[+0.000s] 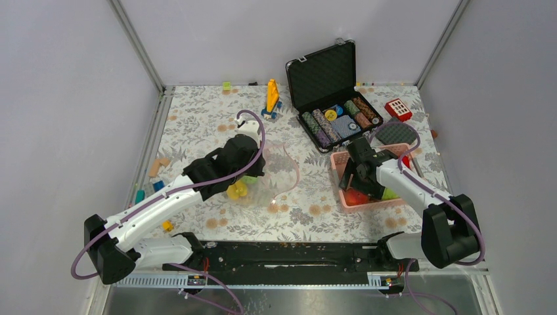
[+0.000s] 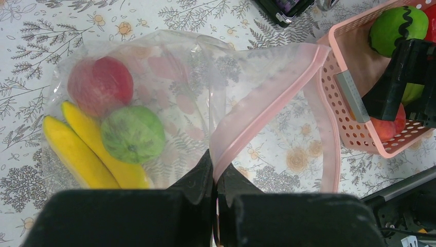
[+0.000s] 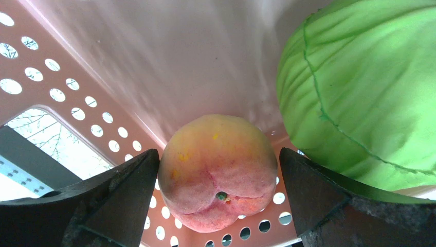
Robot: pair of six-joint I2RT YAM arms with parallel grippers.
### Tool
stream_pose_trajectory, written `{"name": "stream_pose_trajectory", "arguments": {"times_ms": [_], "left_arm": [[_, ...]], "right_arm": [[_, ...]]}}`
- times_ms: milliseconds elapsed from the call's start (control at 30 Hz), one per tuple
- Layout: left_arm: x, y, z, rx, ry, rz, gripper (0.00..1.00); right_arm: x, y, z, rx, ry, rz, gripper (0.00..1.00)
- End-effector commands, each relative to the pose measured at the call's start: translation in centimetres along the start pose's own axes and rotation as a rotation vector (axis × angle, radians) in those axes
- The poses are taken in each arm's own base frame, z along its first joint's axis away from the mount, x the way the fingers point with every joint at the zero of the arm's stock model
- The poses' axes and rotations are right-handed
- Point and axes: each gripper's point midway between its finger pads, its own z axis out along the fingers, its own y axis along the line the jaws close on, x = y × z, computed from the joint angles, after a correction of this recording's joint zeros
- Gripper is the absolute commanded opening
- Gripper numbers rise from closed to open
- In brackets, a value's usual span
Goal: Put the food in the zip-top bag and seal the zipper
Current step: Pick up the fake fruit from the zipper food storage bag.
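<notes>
Two right hand (image 3: 218, 206) fingers (image 3: 123, 200) flank the peach (image 3: 218, 154) (beside the basket (image 3: 154, 62) wall)

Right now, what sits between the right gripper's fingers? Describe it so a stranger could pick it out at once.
Find the pink basket on the right of the table, near the open black case. Inside it, the open right gripper straddles a peach. It is yellow-orange blushing pink with a cleft, unlike the ribbed green piece beside it.
</notes>
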Motion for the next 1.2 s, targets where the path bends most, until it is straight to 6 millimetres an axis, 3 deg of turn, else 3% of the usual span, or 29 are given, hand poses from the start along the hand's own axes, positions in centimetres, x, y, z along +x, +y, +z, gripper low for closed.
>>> {"name": "stream_pose_trajectory", "arguments": {"times_ms": [0,200,233,600,767,1167], "left_arm": [[-1.8,0.0,-0.4,-0.001,-0.068,-0.011,0.0],[-1.7,0.1,-0.3,-0.006,-0.067,-0.008,0.0],[-1.7,0.2,-0.4,-0.009,-0.068,-0.009,0.0],[-1.8,0.2,-0.4,-0.008,-0.071,-0.01,0.0],[-1.8,0.2,-0.4,-0.008,-0.07,-0.01,0.0],[-1.6,0.0,-0.2,-0.006,-0.061,-0.007,0.0]], "right_arm": [[0.5,0.4,0.1,-0.03,0.031,-0.026,0.92],[0.5,0.5,-0.1,-0.049,0.023,-0.035,0.81],[0.3,0.5,-0.3,-0.05,0.009,-0.033,0.74],[-0.9,0.6,-1.2,-0.074,-0.055,-0.015,0.47],[-1.6,0.8,-1.7,-0.081,-0.086,-0.009,0.41],[-4.2,0.6,-3.8,-0.091,-0.208,0.007,0.4]]}}
